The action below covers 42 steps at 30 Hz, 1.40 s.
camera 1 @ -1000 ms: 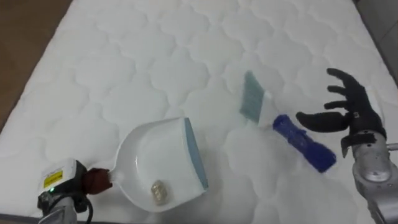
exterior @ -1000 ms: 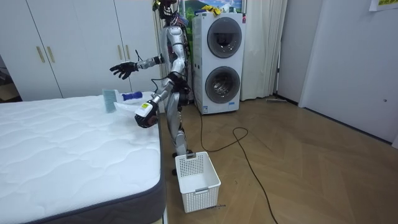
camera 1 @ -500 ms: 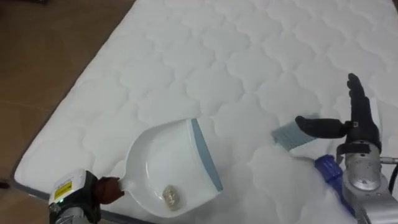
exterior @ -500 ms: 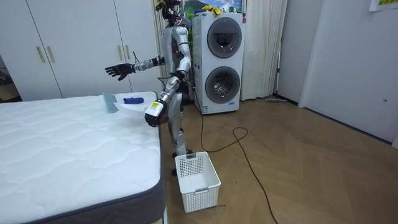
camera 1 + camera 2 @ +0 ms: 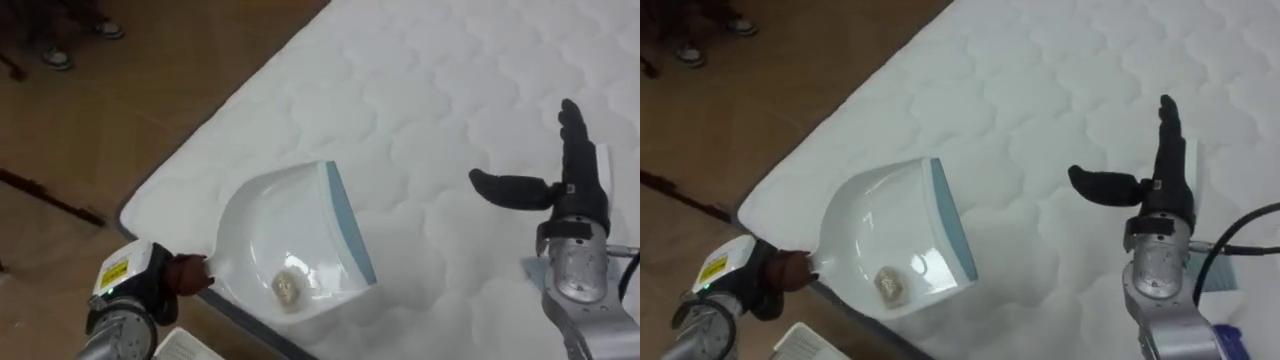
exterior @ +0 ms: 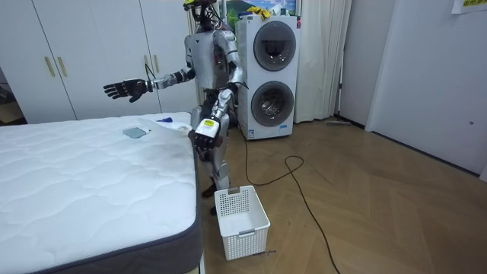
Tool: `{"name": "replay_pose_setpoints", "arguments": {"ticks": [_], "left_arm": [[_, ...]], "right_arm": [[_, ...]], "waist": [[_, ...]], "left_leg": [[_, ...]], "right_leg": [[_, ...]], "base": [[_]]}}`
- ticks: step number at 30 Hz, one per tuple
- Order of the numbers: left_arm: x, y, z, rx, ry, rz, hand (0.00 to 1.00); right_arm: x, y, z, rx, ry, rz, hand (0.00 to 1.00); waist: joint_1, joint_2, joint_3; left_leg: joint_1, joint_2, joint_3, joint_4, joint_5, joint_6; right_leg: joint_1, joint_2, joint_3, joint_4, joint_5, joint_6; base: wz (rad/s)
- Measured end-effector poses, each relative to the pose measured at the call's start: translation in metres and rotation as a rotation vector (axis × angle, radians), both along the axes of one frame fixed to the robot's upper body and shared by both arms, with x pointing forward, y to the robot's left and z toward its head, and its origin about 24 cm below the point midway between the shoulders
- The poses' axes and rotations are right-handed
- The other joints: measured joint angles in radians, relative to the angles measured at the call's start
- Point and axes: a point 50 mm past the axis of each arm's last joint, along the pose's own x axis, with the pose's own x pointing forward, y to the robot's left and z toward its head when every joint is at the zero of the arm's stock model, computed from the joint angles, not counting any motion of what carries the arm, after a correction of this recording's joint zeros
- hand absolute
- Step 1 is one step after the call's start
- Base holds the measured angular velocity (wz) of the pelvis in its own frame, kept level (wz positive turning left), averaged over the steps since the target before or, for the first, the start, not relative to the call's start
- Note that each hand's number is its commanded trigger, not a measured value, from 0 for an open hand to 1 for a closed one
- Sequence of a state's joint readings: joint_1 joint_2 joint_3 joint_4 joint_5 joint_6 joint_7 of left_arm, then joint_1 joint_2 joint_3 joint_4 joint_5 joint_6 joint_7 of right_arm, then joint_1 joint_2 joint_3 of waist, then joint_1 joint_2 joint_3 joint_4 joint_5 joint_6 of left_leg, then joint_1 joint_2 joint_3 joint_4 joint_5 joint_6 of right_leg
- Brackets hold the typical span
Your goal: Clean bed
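A white dustpan [image 5: 285, 240] with a grey-blue lip hangs at the corner of the white quilted bed [image 5: 430, 90]. A small beige crumpled lump [image 5: 287, 288] lies inside it. My left hand [image 5: 160, 285] is shut on the dustpan's dark handle [image 5: 190, 272] at the lower left. My right hand [image 5: 565, 185] is raised over the mattress, fingers straight and holding nothing. The brush [image 6: 137, 132], with grey-blue bristles and a blue handle, lies on the bed below that hand, and part of it [image 5: 1220, 275] is hidden behind my right wrist.
I stand at the bed's corner with wooden floor [image 5: 120, 110] to my left. A white slatted basket [image 6: 242, 221] stands on the floor by my feet. Two stacked washing machines [image 6: 272, 72] are behind me. A dark tripod leg stands on the floor.
I have turned to my left, so the view slid toward the bed's corner. The dustpan swung out to that corner. My right hand rose farther from the brush.
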State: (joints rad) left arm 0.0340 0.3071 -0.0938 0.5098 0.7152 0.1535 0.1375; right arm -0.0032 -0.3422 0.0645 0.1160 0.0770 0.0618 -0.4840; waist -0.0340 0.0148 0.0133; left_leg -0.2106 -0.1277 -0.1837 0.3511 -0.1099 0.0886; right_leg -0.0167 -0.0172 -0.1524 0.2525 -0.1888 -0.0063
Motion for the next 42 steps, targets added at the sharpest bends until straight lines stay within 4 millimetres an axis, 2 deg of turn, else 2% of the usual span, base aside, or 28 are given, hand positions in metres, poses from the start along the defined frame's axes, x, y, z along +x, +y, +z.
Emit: {"name": "replay_pose_setpoints", "arguments": {"ticks": [3,5,7,9,11,12,13,14,15,16,17,18,19,20,21,23,24,25,26,28,29,32,34,36,37,39,41,42], "left_arm": [[0.001,0.000,0.002,0.009,-0.009,-0.014,1.00],[0.001,0.002,0.003,0.014,-0.013,-0.006,1.00],[0.001,0.003,0.003,0.016,-0.017,-0.001,1.00],[0.001,0.003,0.003,0.018,-0.020,-0.001,1.00],[0.001,0.002,0.003,0.016,-0.020,-0.001,1.00],[0.001,0.002,0.002,0.017,-0.020,-0.002,1.00],[0.001,0.002,0.002,0.018,-0.019,-0.002,1.00],[0.001,0.001,0.002,0.013,-0.019,0.002,1.00],[-0.001,0.001,0.000,0.008,-0.011,0.006,1.00],[-0.007,0.000,-0.005,-0.010,0.008,0.018,1.00],[-0.009,-0.004,-0.008,-0.031,0.015,0.024,1.00],[-0.006,-0.005,-0.007,-0.028,0.010,0.019,1.00],[-0.003,-0.005,-0.005,-0.020,0.003,0.012,1.00],[0.002,-0.005,-0.002,-0.012,-0.010,0.004,1.00],[0.003,-0.008,-0.003,-0.015,-0.008,0.001,1.00],[0.003,-0.011,-0.005,-0.018,-0.001,-0.004,1.00],[0.002,-0.011,-0.005,-0.017,0.002,-0.003,1.00],[0.002,-0.011,-0.005,-0.017,0.003,-0.002,1.00],[0.001,-0.012,-0.006,-0.018,0.009,-0.002,1.00],[0.001,-0.011,-0.005,-0.018,0.003,0.002,1.00],[-0.001,-0.008,-0.003,-0.018,-0.004,0.014,1.00],[-0.003,-0.005,-0.004,-0.018,-0.002,0.032,1.00],[-0.003,-0.005,-0.004,-0.024,-0.003,0.035,1.00],[-0.003,-0.006,-0.004,-0.028,-0.007,0.029,1.00],[-0.003,-0.006,-0.003,-0.032,-0.011,0.023,1.00],[-0.002,-0.007,-0.003,-0.042,-0.021,0.016,1.00],[-0.001,-0.008,-0.003,-0.045,-0.024,0.016,1.00],[-0.001,-0.008,-0.002,-0.054,-0.027,0.020,1.00]], "right_arm": [[-0.007,-0.002,-0.006,0.000,0.023,-0.013,0.00],[-0.008,-0.002,-0.006,0.013,0.028,-0.003,0.00],[-0.007,-0.003,-0.006,0.035,0.021,-0.009,0.00],[-0.005,-0.002,-0.003,0.041,0.004,-0.004,0.00],[-0.005,-0.001,-0.004,0.046,0.000,-0.001,0.00],[-0.006,-0.001,-0.004,0.047,0.001,-0.002,0.00],[-0.006,-0.002,-0.005,0.054,0.004,-0.004,0.00],[-0.007,-0.002,-0.006,0.054,0.006,-0.006,0.00],[-0.008,-0.001,-0.007,0.052,0.013,-0.006,0.00],[-0.008,0.000,-0.009,0.054,0.018,0.004,0.00],[-0.004,-0.001,-0.004,0.047,0.003,0.017,0.00],[-0.004,0.001,-0.005,0.053,0.010,0.034,0.00],[-0.005,0.001,-0.006,0.054,0.016,0.040,0.00],[-0.005,0.001,-0.007,0.058,0.026,0.051,0.00],[-0.005,0.002,-0.007,0.060,0.028,0.059,0.00],[-0.005,0.003,-0.008,0.064,0.030,0.060,0.00],[-0.005,0.004,-0.008,0.067,0.030,0.061,0.00],[-0.005,0.005,-0.008,0.062,0.029,0.063,0.00],[-0.004,0.005,-0.007,0.055,0.028,0.064,0.00],[-0.004,0.005,-0.007,0.041,0.023,0.066,0.00],[-0.004,0.006,-0.007,0.042,0.021,0.070,0.00],[-0.005,0.008,-0.009,0.044,0.031,0.071,0.00],[-0.005,0.009,-0.011,0.043,0.037,0.076,0.00],[-0.006,0.009,-0.016,0.040,0.059,0.065,0.00],[-0.009,0.008,-0.022,0.039,0.084,0.056,0.00],[-0.016,0.005,-0.030,0.037,0.116,0.039,0.00],[-0.017,0.005,-0.032,0.039,0.124,0.035,0.00],[-0.017,0.005,-0.032,0.039,0.123,0.035,0.00]], "waist": [[0.035,-0.010,-0.0053],[0.057,-0.029,-0.0112],[0.086,-0.038,-0.0136],[0.107,-0.037,-0.0130],[0.113,-0.033,-0.0101],[0.111,-0.033,-0.0088],[0.094,-0.035,-0.0064],[0.068,-0.040,0.0045],[0.065,-0.037,0.0036],[0.069,-0.032,0.0024],[0.069,0.004,0.0135],[0.043,-0.005,0.0171],[0.028,-0.021,0.0174],[0.005,-0.047,0.0146],[0.001,-0.055,0.0117],[0.012,-0.049,0.0126],[0.028,-0.048,0.0121],[0.039,-0.047,0.0110],[0.047,-0.040,0.0015],[0.069,-0.026,-0.0072],[0.090,-0.021,-0.0079],[0.113,-0.017,-0.0072],[0.117,-0.018,-0.0070],[0.116,-0.019,-0.0055],[0.097,-0.020,-0.0012],[0.068,-0.018,0.0023],[0.046,-0.012,0.0063],[0.037,-0.018,0.0056]], "left_leg": [[-0.001,-0.022,-0.053,-0.014,0.022,-0.022],[-0.005,-0.042,-0.111,-0.014,0.028,-0.030],[-0.017,-0.043,-0.124,-0.005,0.043,-0.032],[-0.038,-0.044,-0.136,0.011,0.048,-0.034],[-0.059,-0.057,-0.169,0.009,0.066,-0.044],[-0.062,-0.057,-0.166,-0.001,0.075,-0.048],[-0.075,-0.034,-0.087,-0.032,0.098,-0.068],[-0.108,0.058,0.130,0.041,0.056,-0.053],[-0.117,0.118,0.239,0.121,0.012,-0.044],[-0.106,0.226,0.372,0.229,-0.087,-0.055],[-0.112,0.269,0.423,0.267,-0.141,-0.086],[-0.113,0.214,0.365,0.246,-0.154,-0.063],[-0.116,0.173,0.313,0.221,-0.149,-0.055],[-0.116,0.110,0.249,0.163,-0.114,-0.006],[-0.110,0.081,0.216,0.125,-0.093,-0.003],[-0.088,0.060,0.171,0.095,-0.072,0.012],[-0.070,0.043,0.148,0.084,-0.064,0.020],[-0.062,0.037,0.142,0.079,-0.061,0.024],[-0.055,0.023,0.120,0.069,-0.056,0.029],[-0.050,0.007,0.099,0.053,-0.042,0.039],[-0.049,0.001,0.096,0.046,-0.040,0.043],[-0.045,-0.009,0.088,0.042,-0.040,0.049],[-0.039,-0.012,0.085,0.045,-0.043,0.054],[-0.024,-0.026,0.055,0.046,-0.045,0.057],[-0.006,-0.034,0.024,0.046,-0.046,0.059],[0.008,-0.047,-0.043,0.047,-0.048,0.062],[0.013,-0.049,-0.094,0.046,-0.043,0.055],[0.016,-0.060,-0.123,0.046,-0.041,0.052]], "right_leg": [[0.001,-0.016,-0.065,0.004,-0.019,0.008],[-0.004,-0.009,-0.069,0.006,-0.023,0.002],[-0.003,0.001,-0.071,0.005,-0.024,-0.005],[0.001,0.005,-0.102,0.002,-0.023,-0.011],[0.002,0.003,-0.165,-0.006,-0.019,-0.018],[0.004,-0.002,-0.186,-0.015,-0.017,-0.019],[0.014,-0.033,-0.262,-0.033,-0.011,-0.017],[0.032,-0.070,-0.393,-0.034,-0.012,-0.008],[0.042,-0.078,-0.426,-0.029,-0.017,0.001],[0.061,-0.095,-0.470,-0.005,-0.029,0.022],[0.065,-0.107,-0.493,0.060,-0.048,0.051],[0.041,-0.123,-0.466,0.107,-0.074,0.065],[0.021,-0.121,-0.426,0.118,-0.083,0.060],[-0.019,-0.109,-0.350,0.125,-0.097,0.039],[-0.036,-0.080,-0.293,0.117,-0.099,0.027],[-0.041,-0.026,-0.256,0.083,-0.082,0.009],[-0.044,-0.008,-0.257,0.068,-0.047,-0.002],[-0.048,-0.008,-0.262,0.063,-0.041,-0.023],[-0.052,-0.011,-0.261,0.062,-0.033,-0.032],[-0.050,-0.024,-0.254,0.071,-0.032,-0.027],[-0.051,-0.028,-0.248,0.081,-0.037,-0.019],[-0.052,-0.042,-0.249,0.113,-0.047,-0.008],[-0.052,-0.048,-0.248,0.135,-0.051,-0.001],[-0.053,-0.054,-0.245,0.175,-0.054,0.004],[-0.066,-0.060,-0.221,0.219,-0.055,0.008],[-0.112,-0.045,-0.115,0.260,-0.073,0.025],[-0.157,-0.023,-0.037,0.226,-0.071,0.027],[-0.184,-0.025,-0.002,0.191,-0.065,0.028]], "base": [[0.63],[0.60],[0.48],[0.46],[0.65],[0.83],[1.01],[0.99],[0.59],[0.13],[0.33],[0.60],[1.11],[1.18],[1.11],[0.90],[0.78],[0.68],[0.57],[0.55],[0.25],[0.13],[0.08],[0.32],[0.74],[0.86],[0.81],[0.83]]}}
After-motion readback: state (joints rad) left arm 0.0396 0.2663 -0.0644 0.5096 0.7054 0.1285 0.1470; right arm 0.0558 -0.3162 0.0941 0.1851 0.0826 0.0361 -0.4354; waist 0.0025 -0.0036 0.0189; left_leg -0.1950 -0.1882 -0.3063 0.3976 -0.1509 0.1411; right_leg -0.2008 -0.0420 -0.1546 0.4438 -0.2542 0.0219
